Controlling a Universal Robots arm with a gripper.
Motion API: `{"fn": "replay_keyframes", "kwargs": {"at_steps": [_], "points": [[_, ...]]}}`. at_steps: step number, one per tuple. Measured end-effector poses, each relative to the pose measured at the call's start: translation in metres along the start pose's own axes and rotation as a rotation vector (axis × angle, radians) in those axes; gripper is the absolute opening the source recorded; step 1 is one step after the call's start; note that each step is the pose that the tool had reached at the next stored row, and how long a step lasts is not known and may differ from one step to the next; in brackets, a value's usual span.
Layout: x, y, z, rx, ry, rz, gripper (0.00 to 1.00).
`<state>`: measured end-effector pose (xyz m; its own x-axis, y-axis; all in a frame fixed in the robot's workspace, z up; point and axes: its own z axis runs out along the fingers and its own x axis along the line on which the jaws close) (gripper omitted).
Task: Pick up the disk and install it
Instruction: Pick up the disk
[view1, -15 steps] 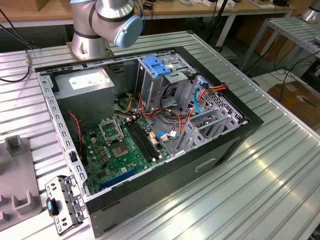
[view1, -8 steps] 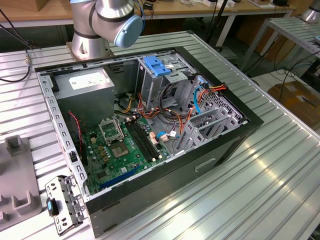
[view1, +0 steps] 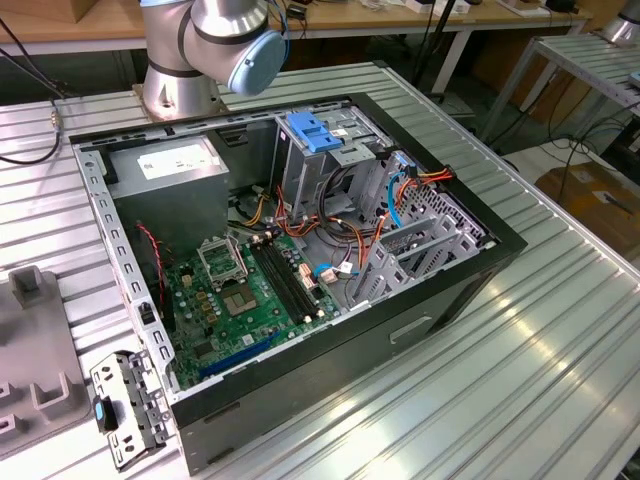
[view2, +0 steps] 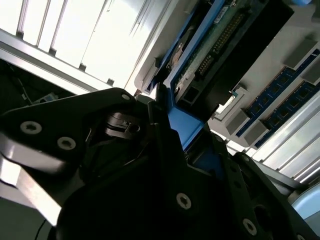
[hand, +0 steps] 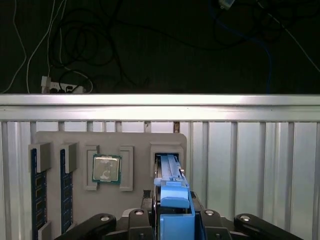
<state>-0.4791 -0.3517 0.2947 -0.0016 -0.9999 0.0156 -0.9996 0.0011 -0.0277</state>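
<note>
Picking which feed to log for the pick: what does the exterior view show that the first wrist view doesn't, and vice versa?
Exterior view: the open computer case with its motherboard, power supply, the blue bracket on top of the drive bay, and the arm's base.
First wrist view: the gripper opening around the disk, which sits at a slot of the grey parts tray, beside a CPU and two memory modules.
Both: the ribbed metal table.
</note>
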Motion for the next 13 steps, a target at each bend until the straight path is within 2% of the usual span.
{"fn": "replay_keyframes", "kwargs": {"at_steps": [2, 5, 13], "points": [[0.0, 0.0, 0.0, -0.0001, 0.0, 0.001, 0.37], [0.0, 0.0, 0.0, -0.0005, 0.0007, 0.026, 0.37], [0.0, 0.0, 0.0, -0.0006, 0.0009, 0.033, 0.37]]}}
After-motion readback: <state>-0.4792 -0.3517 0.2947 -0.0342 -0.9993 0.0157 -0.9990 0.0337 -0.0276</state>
